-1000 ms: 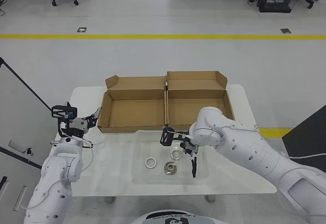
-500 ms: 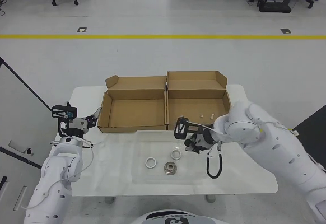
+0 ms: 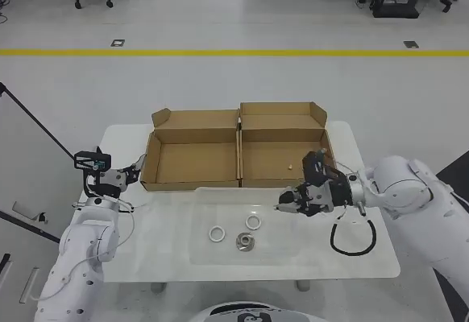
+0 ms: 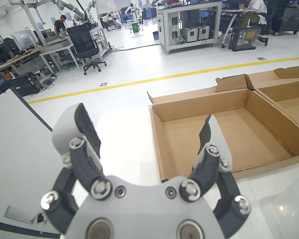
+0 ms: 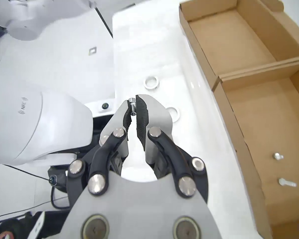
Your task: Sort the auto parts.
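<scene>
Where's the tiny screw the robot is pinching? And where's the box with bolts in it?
screw (image 5: 132, 105): right wrist view, on its threaded shaft between the jaws.
box with bolts (image 5: 261, 115): right wrist view, on its bare cardboard floor.

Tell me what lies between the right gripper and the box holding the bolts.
Only the rim and bare floor of the clear tray, seen in the top view; the right gripper, shut on a screw, hovers beside the box.
</scene>
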